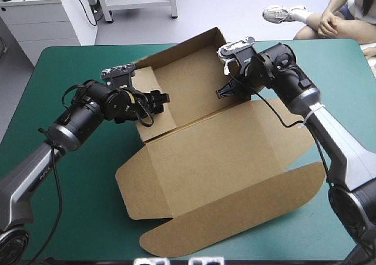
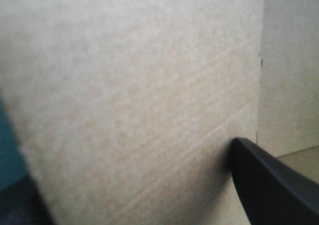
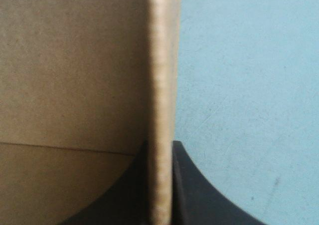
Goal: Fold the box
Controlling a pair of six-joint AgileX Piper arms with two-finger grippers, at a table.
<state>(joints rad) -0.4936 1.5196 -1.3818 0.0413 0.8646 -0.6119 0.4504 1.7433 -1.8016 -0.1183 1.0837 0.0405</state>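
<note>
The brown box (image 1: pixel 217 153) lies in the middle of the table, its tray walls raised at the far side and its lid flat toward the near edge. My left gripper (image 1: pixel 157 99) is at the tray's left wall. In the left wrist view that wall (image 2: pixel 129 95) fills the picture and stands between the spread fingers of the open gripper (image 2: pixel 134 185); one black finger (image 2: pixel 269 185) shows, the other is mostly hidden behind the board. My right gripper (image 1: pixel 227 90) pinches the tray's right wall. Its fingers (image 3: pixel 199 190) press both sides of the board's edge (image 3: pixel 162 85).
The teal-green cover (image 1: pixel 76 206) lies bare to the left and right of the box. The lid's rounded tuck flap (image 1: pixel 235 218) reaches close to the table's near edge. The tray's far corner (image 1: pixel 214 31) nears the far edge.
</note>
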